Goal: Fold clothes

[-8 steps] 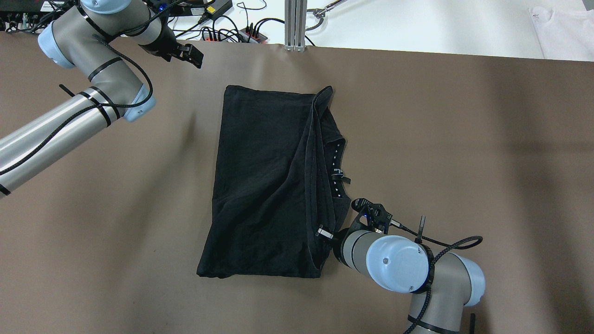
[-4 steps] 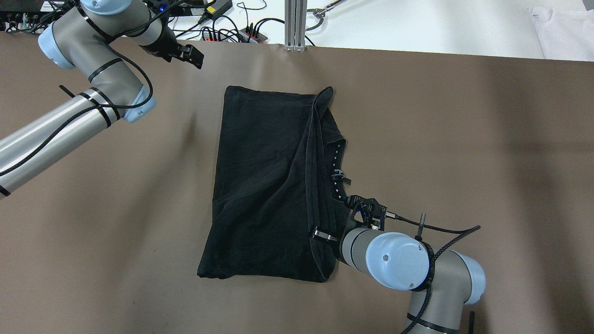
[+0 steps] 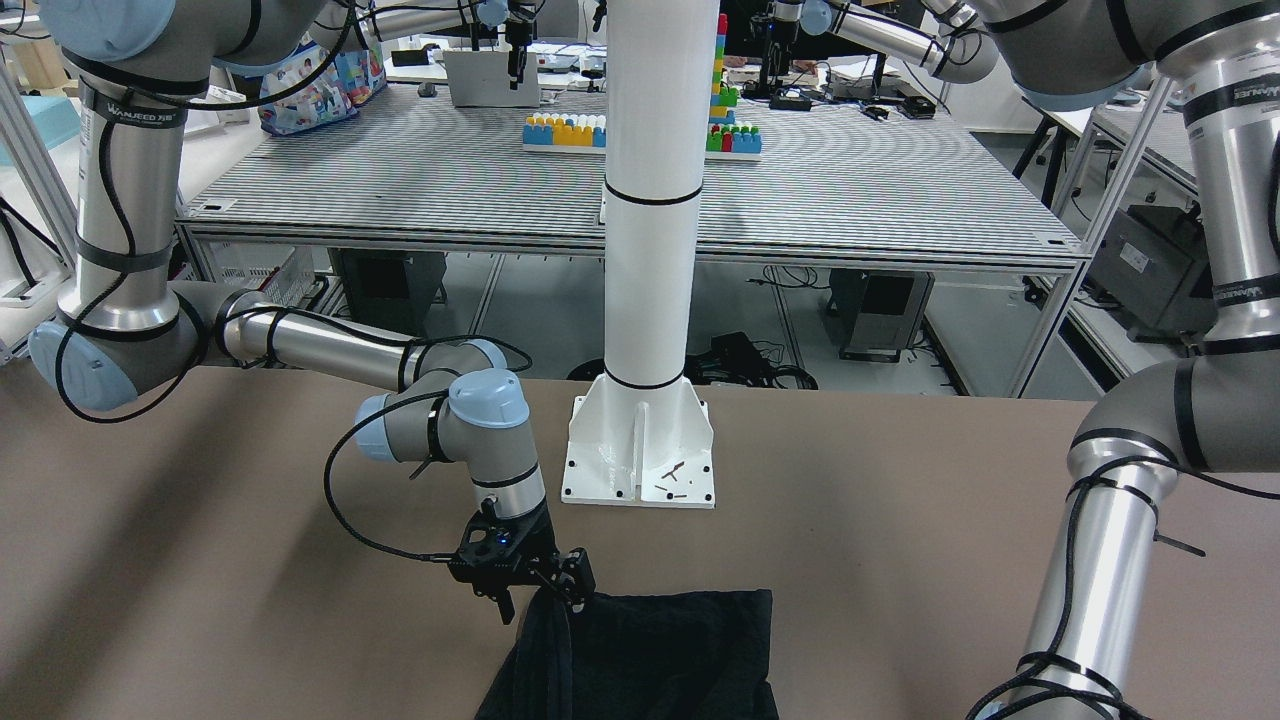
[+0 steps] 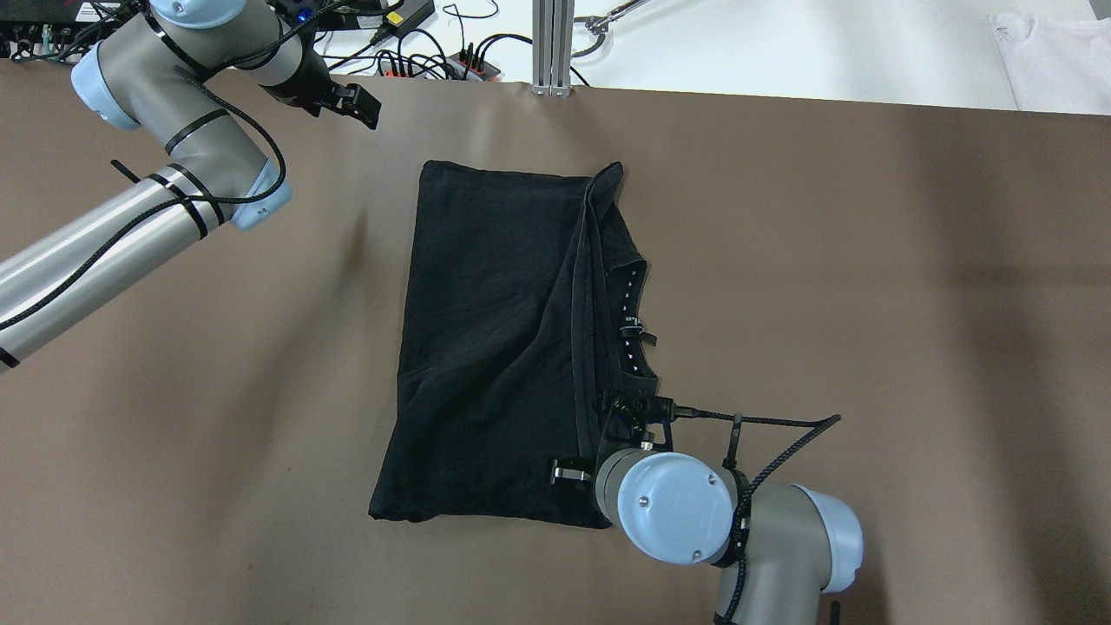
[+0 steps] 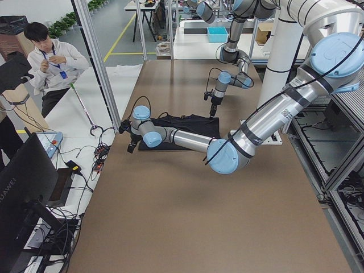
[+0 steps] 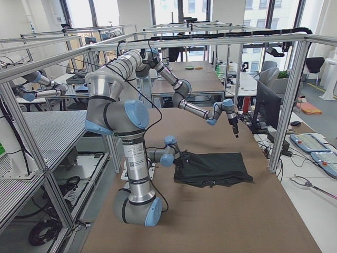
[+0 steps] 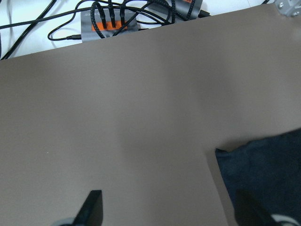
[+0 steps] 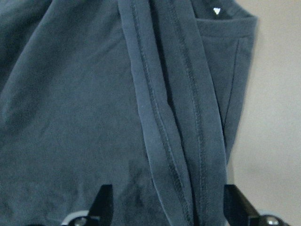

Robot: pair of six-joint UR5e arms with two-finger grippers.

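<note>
The clothes are one black garment lying folded in a rough rectangle mid-table, with doubled hemmed edges down its right side and small white marks by the collar. My right gripper hovers open over the near right corner. In the right wrist view its fingers straddle the hems of the clothes. In the front view the right gripper sits at the edge of the clothes. My left gripper is open and empty at the far left, and its wrist view shows a corner of the clothes.
A power strip with cables lies past the table's far edge, by an aluminium post. White cloth rests at the far right. The white pillar base stands at the robot's side. A person stands beyond the table's end.
My right arm has swung left and toward the near edge, carrying its gripper over the garment's near right corner. The garment and my left arm have stayed put.
</note>
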